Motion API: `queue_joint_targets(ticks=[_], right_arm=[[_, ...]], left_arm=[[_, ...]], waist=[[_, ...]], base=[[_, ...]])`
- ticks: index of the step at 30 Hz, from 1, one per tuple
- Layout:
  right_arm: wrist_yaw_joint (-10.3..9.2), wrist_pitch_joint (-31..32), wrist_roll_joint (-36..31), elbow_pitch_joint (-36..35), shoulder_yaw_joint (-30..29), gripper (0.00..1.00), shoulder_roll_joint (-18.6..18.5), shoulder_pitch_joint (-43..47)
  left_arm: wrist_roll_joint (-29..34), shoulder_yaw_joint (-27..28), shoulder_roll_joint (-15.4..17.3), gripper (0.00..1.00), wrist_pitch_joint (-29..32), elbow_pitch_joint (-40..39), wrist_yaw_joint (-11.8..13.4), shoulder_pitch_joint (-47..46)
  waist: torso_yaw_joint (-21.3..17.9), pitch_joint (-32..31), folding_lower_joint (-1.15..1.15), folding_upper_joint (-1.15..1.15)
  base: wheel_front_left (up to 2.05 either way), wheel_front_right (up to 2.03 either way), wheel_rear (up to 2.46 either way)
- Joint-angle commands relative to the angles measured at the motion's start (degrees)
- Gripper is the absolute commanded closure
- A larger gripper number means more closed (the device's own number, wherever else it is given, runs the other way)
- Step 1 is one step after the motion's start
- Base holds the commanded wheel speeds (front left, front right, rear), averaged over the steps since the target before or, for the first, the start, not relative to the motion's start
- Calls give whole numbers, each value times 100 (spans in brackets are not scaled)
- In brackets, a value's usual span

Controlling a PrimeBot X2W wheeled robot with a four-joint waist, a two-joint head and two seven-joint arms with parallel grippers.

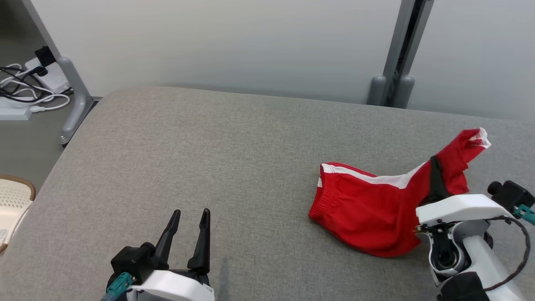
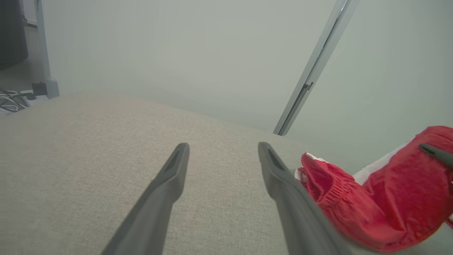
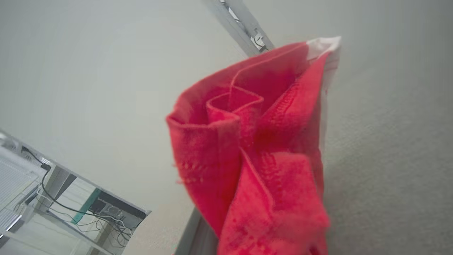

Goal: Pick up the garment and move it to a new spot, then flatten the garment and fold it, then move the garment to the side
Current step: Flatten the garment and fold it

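Observation:
The garment (image 1: 368,213) is a pair of red shorts with a white side stripe, lying on the right part of the grey fabric surface (image 1: 209,159). My right gripper (image 1: 435,167) is shut on one end of the garment and holds that end lifted, while the waistband end rests on the surface. In the right wrist view the bunched red garment (image 3: 254,159) hangs just ahead of the camera and hides the fingers. My left gripper (image 1: 190,219) stands open at the lower left, with nothing between its fingers. In the left wrist view the garment (image 2: 371,198) lies right of my open left gripper (image 2: 223,152).
A pale wall with grey posts (image 1: 395,54) runs behind the surface. Off the left edge lie cables and a power strip (image 1: 25,90) on the floor, and a woven basket (image 1: 12,205) stands lower left. Bare grey fabric stretches across the middle and left.

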Motion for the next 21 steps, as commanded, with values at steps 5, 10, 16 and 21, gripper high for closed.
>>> queue_joint_targets(ticks=[5,10,16,21], right_arm=[[4,9,-274,-288,567,100,3,122],[4,95,-253,-219,1103,100,8,83],[4,79,-133,238,1543,100,3,-76],[4,-18,21,1120,1942,0,-4,-286]], left_arm=[[66,-8,22,0,-19,67,-43,73],[68,-31,22,0,-19,104,-51,79],[-11,-155,23,0,-20,107,-39,42],[-83,-311,22,0,-20,110,44,20]], waist=[[347,-70,0,0],[649,-33,0,0],[996,81,0,0],[1315,220,0,0]], base=[[0,0,0],[0,0,0],[0,0,0],[0,0,0]])
